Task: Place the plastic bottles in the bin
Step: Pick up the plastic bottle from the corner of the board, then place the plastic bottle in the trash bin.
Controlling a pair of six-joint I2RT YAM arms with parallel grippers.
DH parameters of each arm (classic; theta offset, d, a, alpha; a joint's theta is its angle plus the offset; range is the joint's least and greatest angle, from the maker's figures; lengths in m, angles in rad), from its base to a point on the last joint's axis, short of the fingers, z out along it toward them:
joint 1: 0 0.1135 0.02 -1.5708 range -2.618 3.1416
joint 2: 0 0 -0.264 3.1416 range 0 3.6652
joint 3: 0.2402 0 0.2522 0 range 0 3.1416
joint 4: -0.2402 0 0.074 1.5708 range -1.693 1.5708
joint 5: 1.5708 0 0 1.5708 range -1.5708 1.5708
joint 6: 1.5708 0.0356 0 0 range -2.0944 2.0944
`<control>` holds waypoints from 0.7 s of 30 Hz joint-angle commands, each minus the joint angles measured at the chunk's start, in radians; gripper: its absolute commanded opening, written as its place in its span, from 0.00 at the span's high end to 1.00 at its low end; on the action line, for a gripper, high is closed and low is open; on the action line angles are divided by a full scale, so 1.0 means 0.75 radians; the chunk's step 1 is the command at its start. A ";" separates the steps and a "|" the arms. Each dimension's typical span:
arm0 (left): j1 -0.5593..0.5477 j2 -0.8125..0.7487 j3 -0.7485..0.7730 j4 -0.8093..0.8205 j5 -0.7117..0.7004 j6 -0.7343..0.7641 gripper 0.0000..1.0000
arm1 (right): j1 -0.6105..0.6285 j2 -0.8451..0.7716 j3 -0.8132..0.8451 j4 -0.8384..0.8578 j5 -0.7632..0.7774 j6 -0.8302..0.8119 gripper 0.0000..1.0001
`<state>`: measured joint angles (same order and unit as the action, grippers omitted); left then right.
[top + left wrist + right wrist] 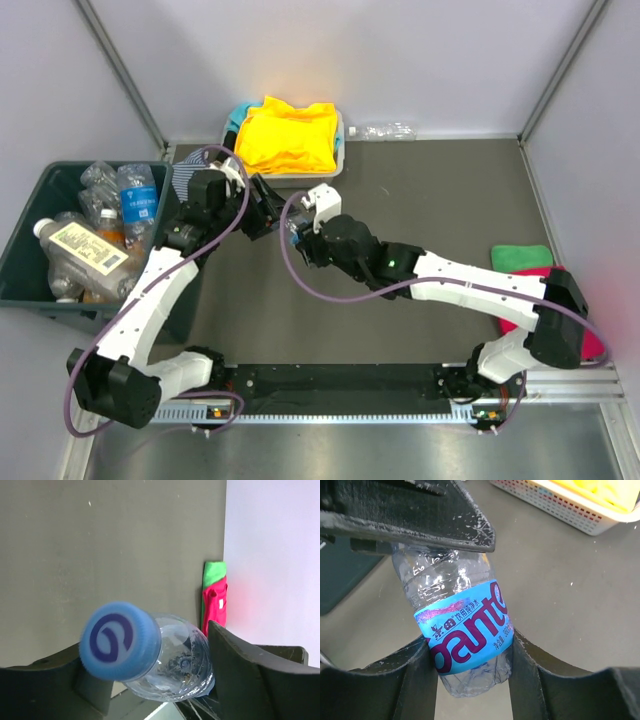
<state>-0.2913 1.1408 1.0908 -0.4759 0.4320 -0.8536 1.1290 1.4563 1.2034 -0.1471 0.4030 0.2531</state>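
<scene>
A clear plastic bottle [460, 625] with a blue label and a blue cap [120, 641] hangs above the table between both grippers. My right gripper [468, 645] is shut on its labelled body. My left gripper [150, 652] is closing on its shoulder just below the cap. In the top view the two grippers meet near the table's middle, left [268, 212] and right [296, 236]. The dark green bin [22, 262] stands at the left and holds several bottles [92, 240]. Another clear bottle [388, 131] lies by the back wall.
A white tray [338, 160] of yellow cloth [288, 135] stands at the back, just behind the grippers. A green cloth [520, 257] and a red one [590, 340] lie at the right edge. The bin's wall shows at the left of the right wrist view [340, 575].
</scene>
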 commanded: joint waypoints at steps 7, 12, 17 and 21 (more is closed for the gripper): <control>-0.031 -0.002 0.098 -0.048 -0.152 0.023 0.66 | -0.059 0.048 0.191 0.018 -0.049 0.092 0.12; -0.029 0.042 0.339 -0.312 -0.446 0.191 0.71 | -0.098 -0.015 0.151 -0.062 -0.059 0.104 0.01; 0.045 0.164 0.690 -0.572 -0.752 0.381 0.71 | -0.163 -0.137 0.089 -0.141 -0.069 0.163 0.01; 0.151 0.307 1.089 -0.740 -0.977 0.493 0.70 | -0.235 -0.193 0.042 -0.186 -0.087 0.198 0.01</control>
<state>-0.2451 1.3041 1.6726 -0.8768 -0.0612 -0.6277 1.0111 1.3869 1.2579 -0.2405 0.3309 0.3614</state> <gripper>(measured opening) 0.488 0.988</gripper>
